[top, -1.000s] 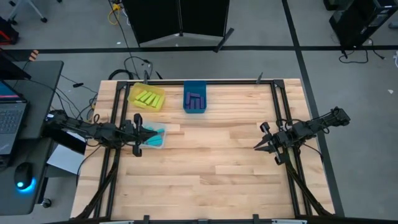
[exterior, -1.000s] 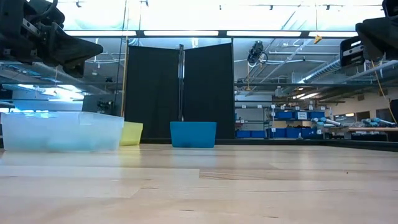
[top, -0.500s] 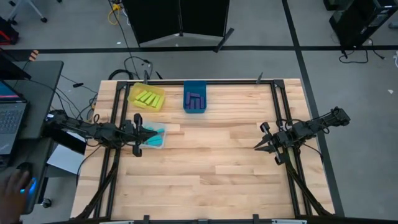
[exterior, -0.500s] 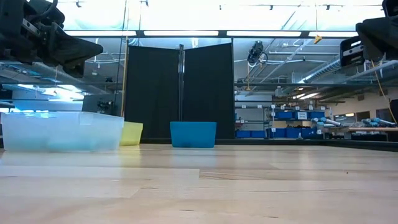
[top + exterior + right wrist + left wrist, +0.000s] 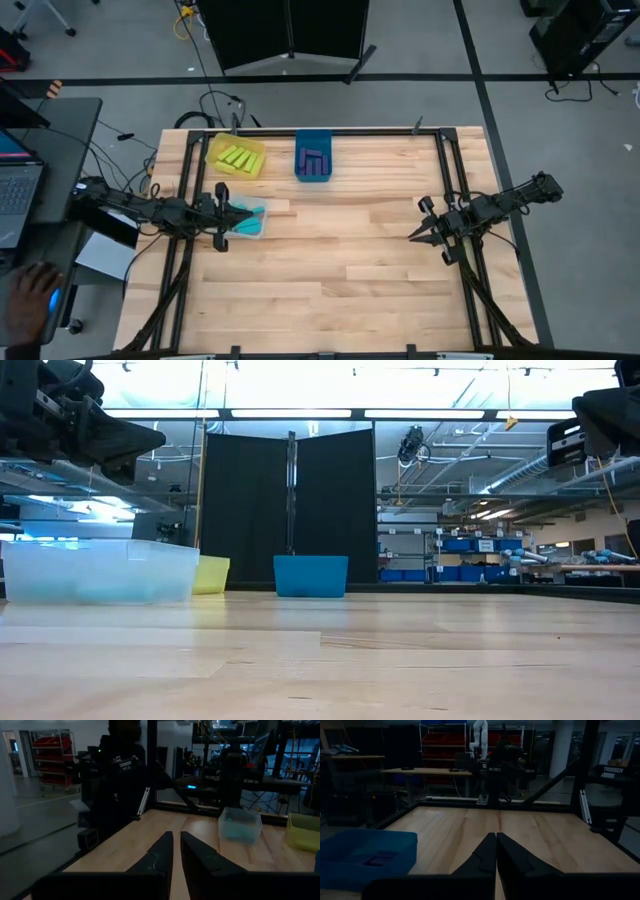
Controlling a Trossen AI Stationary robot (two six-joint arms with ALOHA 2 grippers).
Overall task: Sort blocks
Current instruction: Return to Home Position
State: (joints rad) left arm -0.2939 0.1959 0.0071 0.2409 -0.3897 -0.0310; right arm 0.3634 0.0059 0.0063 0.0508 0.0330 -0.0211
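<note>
Green blocks (image 5: 237,157) lay in the yellow bin (image 5: 256,144), purple blocks (image 5: 313,161) in the blue bin (image 5: 313,135), and teal blocks (image 5: 256,213) in the clear bin (image 5: 254,231). The left claw (image 5: 243,212) hung over that bin, narrowed to nothing. The right claw (image 5: 412,237), slightly open, hung above the bare bench (image 5: 340,270).

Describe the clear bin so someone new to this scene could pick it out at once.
On the wooden table, look toward the left side, directly below the left gripper. The clear bin sits there, nearer the front than the yellow bin and blue bin at the far edge. It is the only see-through bin and holds teal blocks.
</note>
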